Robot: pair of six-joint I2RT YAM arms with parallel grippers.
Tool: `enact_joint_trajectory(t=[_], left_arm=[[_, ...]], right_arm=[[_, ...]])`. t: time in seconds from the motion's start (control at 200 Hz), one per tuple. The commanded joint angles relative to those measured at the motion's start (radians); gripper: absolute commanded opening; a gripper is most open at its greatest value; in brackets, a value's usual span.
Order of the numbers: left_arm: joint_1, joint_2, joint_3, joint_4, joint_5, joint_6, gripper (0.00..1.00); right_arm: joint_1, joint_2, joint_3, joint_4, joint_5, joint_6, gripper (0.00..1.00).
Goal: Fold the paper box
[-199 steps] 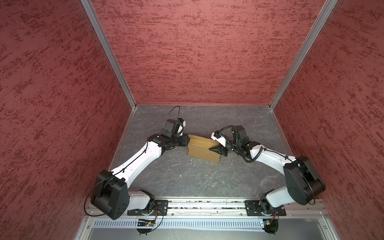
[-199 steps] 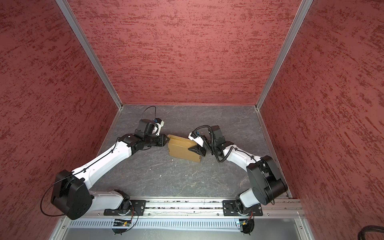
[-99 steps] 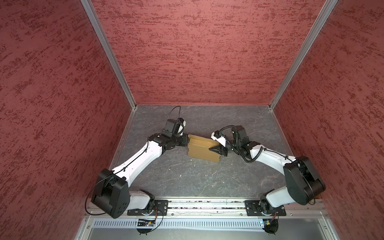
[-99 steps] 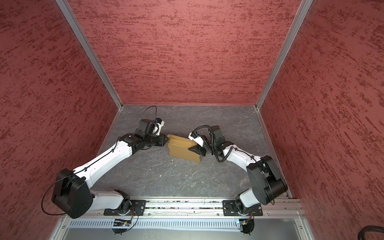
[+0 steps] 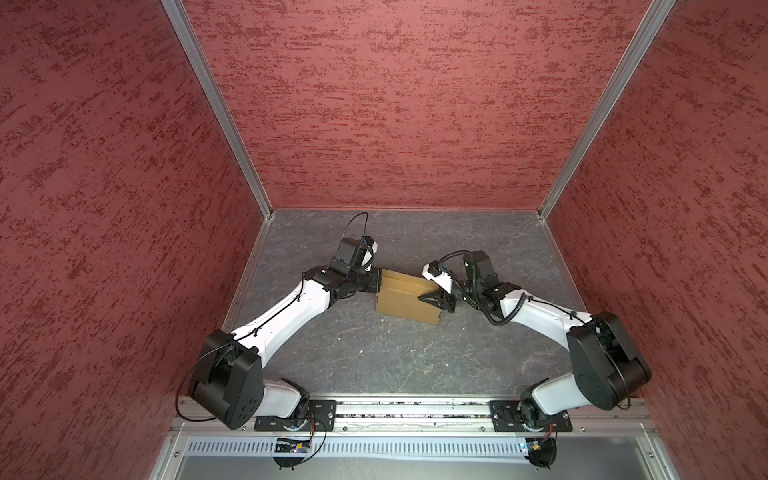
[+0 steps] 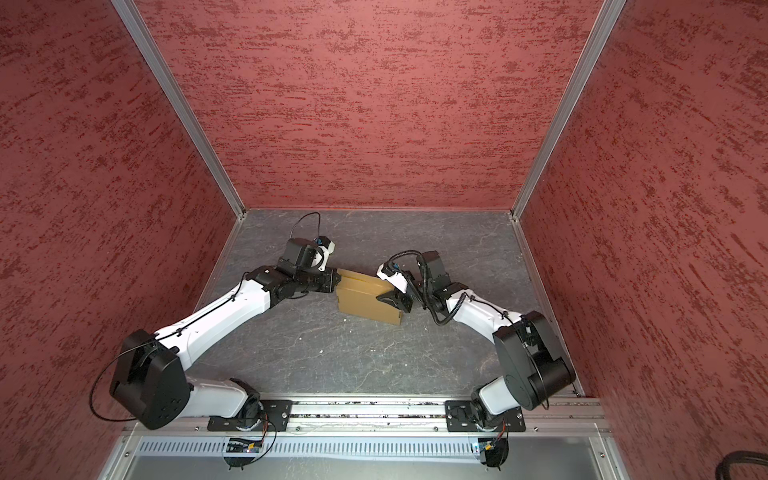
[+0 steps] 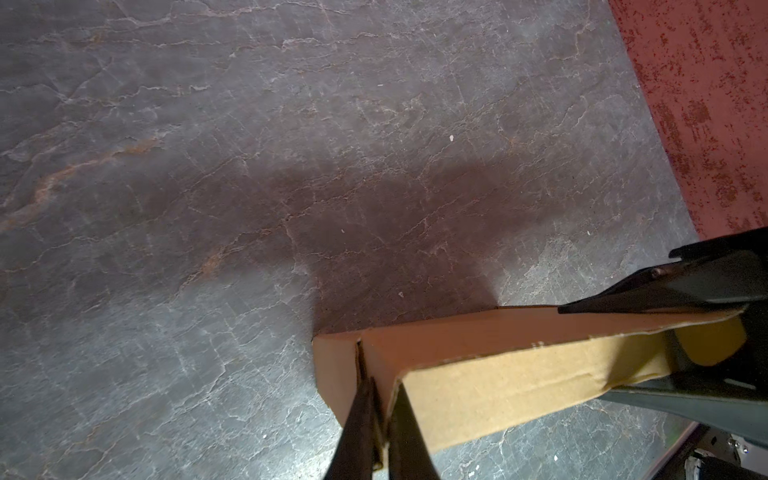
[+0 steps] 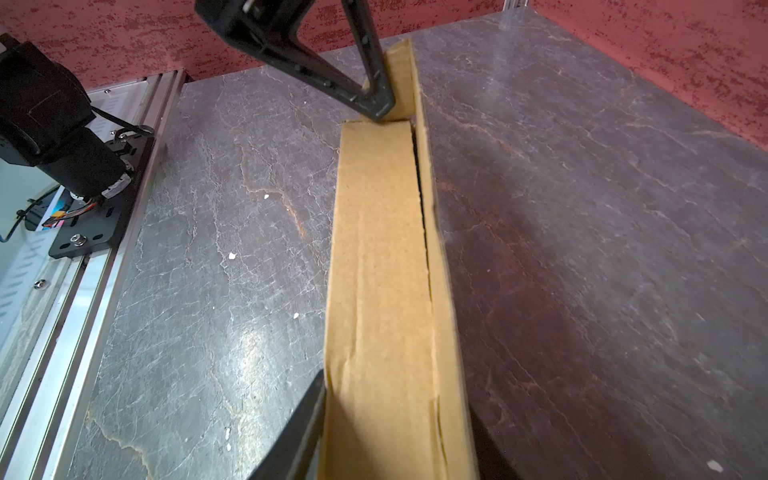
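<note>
**Between two arms: paper box [image 5: 405, 301] being gripped at both ends**

Near the middle of the grey table [image 5: 374, 353], a little toward the back, the paper box [image 6: 365, 301] is showing in both top views as a shallow brown rectangle. It is folded up and set at a slant between the two arms.

The left gripper [image 5: 376, 283] is meeting the end of the box on the left of the top views. In the left wrist view the left gripper [image 7: 382, 384] is clenching tight. Its two black fingers [image 7: 359, 415] are pinching a thin edge of cardboard at the corner of the box [image 7: 498, 374].

The right gripper [image 5: 428, 298] is reaching onto the opposite end. The left wrist view is showing the right gripper [image 7: 602, 349] with one finger on each side of the box, grasping it across its thickness.

Along the side seen by the right wrist camera, a dark slit is running between two layers of cardboard on the box [image 8: 382, 270]. Whether the box is resting on the table or being lifted off it cannot be told. Red textured walls [image 5: 395, 104] are enclosing the table on three sides.
</note>
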Motion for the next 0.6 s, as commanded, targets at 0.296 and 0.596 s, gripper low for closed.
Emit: enact_joint_trajectory(t=[0.296, 0.596], left_arm=[[-0.010, -0.001, 0.021, 0.022, -0.029, -0.004, 0.05], [-0.035, -0.009, -0.015, 0.042, -0.065, -0.023, 0.00]], right_arm=[[0.001, 0.017, 0.003, -0.054, 0.015, 0.001, 0.26], [0.000, 0.022, 0.007, -0.056, 0.018, 0.003, 0.26]])
